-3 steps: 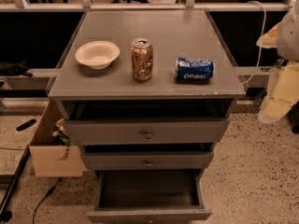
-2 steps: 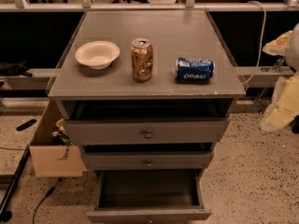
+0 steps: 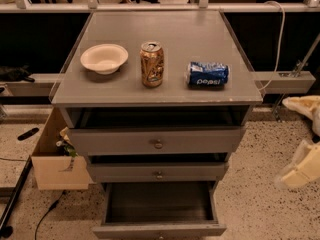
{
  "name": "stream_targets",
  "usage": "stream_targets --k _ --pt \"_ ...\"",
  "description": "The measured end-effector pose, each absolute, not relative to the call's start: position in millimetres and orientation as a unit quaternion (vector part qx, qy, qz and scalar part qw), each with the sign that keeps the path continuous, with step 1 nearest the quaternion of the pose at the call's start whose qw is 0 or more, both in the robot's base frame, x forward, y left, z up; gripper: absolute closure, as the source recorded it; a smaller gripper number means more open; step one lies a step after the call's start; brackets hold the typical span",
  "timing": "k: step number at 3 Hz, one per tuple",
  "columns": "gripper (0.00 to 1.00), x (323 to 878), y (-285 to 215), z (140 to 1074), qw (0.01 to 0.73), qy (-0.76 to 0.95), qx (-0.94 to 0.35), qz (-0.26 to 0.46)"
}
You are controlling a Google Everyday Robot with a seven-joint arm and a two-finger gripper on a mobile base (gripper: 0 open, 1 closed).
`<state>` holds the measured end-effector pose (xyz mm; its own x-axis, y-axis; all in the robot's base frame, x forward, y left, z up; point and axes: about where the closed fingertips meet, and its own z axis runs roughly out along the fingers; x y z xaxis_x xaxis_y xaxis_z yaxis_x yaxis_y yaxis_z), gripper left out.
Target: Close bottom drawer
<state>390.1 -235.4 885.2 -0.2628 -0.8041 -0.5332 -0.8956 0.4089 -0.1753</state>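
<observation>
The bottom drawer [image 3: 159, 229] of the grey cabinet [image 3: 155, 89] stands pulled far out toward me. Its dark box interior shows from above, and its slim grey front sits at the bottom edge of the camera view. The middle drawer [image 3: 158, 172] and the top drawer [image 3: 156, 141] are each pulled out a little. My gripper [image 3: 298, 170], cream-coloured, hangs at the far right edge, to the right of the cabinet at about the height of the middle drawer. It is well apart from the bottom drawer and touches nothing.
On the cabinet top stand a white bowl [image 3: 104, 58], an upright gold can [image 3: 152, 64] and a blue Pepsi can [image 3: 208, 74] lying on its side. A cardboard box [image 3: 52, 159] stands on the floor left of the cabinet. Cables lie at the bottom left.
My arm and gripper have dropped lower and shifted toward the right edge of the view. The drawers and the things on the cabinet top have not moved.
</observation>
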Motion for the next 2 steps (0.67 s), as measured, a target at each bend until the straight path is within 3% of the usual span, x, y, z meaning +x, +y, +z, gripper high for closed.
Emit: stream_targets --k 2 --pt "0.00 384.1 -228.4 885.1 0.302 0.785 -0.531 0.102"
